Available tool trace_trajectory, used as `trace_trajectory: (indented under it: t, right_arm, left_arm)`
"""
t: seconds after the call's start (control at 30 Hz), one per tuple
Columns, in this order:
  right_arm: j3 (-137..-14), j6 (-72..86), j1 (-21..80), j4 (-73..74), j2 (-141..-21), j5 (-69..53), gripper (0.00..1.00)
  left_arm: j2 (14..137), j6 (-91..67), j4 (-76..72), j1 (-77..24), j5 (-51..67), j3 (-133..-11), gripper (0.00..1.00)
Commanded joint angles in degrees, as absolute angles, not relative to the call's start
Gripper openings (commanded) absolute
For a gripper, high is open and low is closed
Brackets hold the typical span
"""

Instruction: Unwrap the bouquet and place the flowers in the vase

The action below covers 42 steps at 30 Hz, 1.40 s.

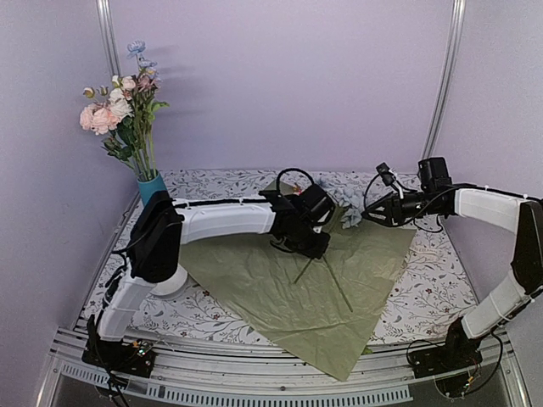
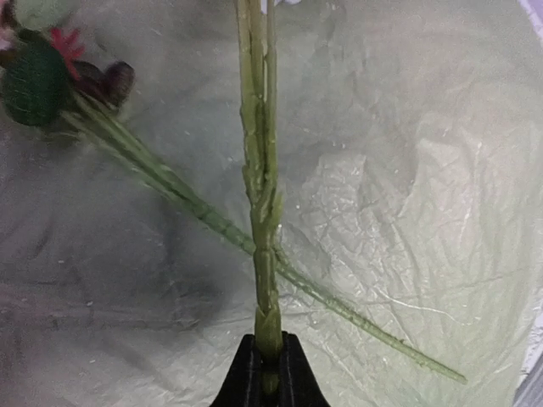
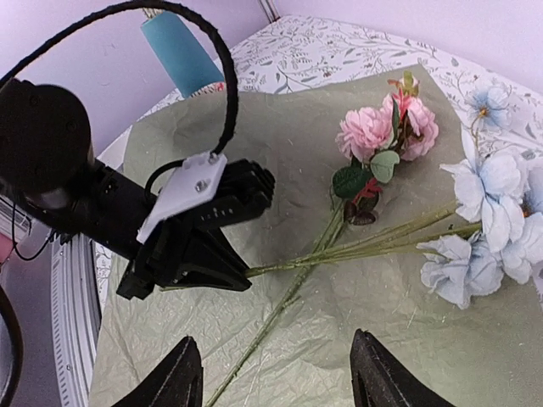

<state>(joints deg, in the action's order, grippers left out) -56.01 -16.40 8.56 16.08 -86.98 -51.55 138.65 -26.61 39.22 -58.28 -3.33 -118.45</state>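
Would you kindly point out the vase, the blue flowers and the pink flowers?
vase (image 3: pixel 176 55): right wrist view, teal wall.
blue flowers (image 3: pixel 488 197): right wrist view, a petal.
pink flowers (image 3: pixel 363 131): right wrist view, left bloom.

Left gripper (image 2: pixel 269 360) closed, right gripper (image 3: pixel 276 360) wide.

Olive-green sheet (image 1: pixel 288 288) on a white, leaf-patterned bench (image 1: pixel 424 297); pink flowers (image 3: pixel 373 131), pale blue flowers (image 3: pixel 488 216), teal vase (image 1: pixel 153 188).
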Motion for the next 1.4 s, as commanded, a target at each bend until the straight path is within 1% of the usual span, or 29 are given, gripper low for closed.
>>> trace_trajectory:
  t: [0.0,0.13,0.23,0.33,0.37,0.67,0.9,1.0,1.1,1.17,1.2,1.23,1.27,1.33,1.37]
  right_arm:
    - [-60.62,-15.69,8.26,19.24,-83.04,-54.09,0.61]
    - [-63.0,-15.03,8.31,21.47,-82.14,-56.66,0.63]
    - [-64.17,-13.12,8.87,21.42,-82.3,-59.87,0.67]
    - [-65.19,-10.66,10.76,20.18,-82.89,-62.93,0.72]
    - [-65.47,-10.05,11.62,19.54,-83.08,-63.6,0.72]
    - [-68.06,-5.67,22.79,14.08,-87.18,-63.29,0.74]
    - [-68.9,-5.53,28.05,12.86,-90.71,-62.33,0.73]
    - [-68.91,-6.2,29.61,12.36,-91.17,-62.21,0.67]
    - [-68.91,-6.17,29.92,12.01,-91.4,-63.76,0.5]
    - [-68.91,-6.32,29.91,11.87,-91.33,-64.66,0.34]
    - [-68.79,-6.52,29.93,11.93,-91.32,-65.09,0.2]
    - [-68.74,-6.92,29.89,12.07,-91.32,-65.5,0.09]
    - [-68.61,-7.27,29.88,12.29,-91.38,-65.74,0.02]
    - [-68.34,-8.45,29.93,13.14,-91.36,-65.87,0.0]
    - [-68.12,-8.97,29.89,13.69,-91.32,-65.58,0.0]
  left_arm:
    - [126.58,-29.8,27.59,-55.28,1.42,-112.6,0.0]
    - [118.43,-33.0,10.46,-53.55,5.99,-101.22,0.0]
    - [112.23,-35.21,-6.72,-53.0,7.99,-90.89,0.0]
    - [107.15,-37.52,-27.42,-52.98,7.91,-80.05,0.0]
    - [106.38,-38.19,-31.23,-52.87,7.55,-78.03,0.0]
    - [104.88,-42.48,-53.95,-52.74,8.88,-69.02,0.0]
    - [104.84,-44.92,-61.08,-52.74,10.24,-66.8,0.0]
    - [105.23,-45.7,-61.96,-52.66,10.89,-66.71,0.0]
    - [105.38,-46.25,-62.68,-52.65,11.08,-66.42,0.0]
    - [105.43,-46.32,-62.83,-52.65,11.11,-66.12,0.0]
    - [105.43,-46.38,-62.76,-52.67,11.06,-66.03,0.0]
    - [105.46,-46.4,-62.88,-52.65,11.07,-65.94,0.0]
    - [105.49,-46.33,-62.98,-52.67,11.13,-65.8,0.0]
    - [105.56,-46.19,-63.09,-52.65,11.31,-65.53,0.0]
    - [105.44,-45.98,-63.4,-52.59,11.65,-65.3,0.04]
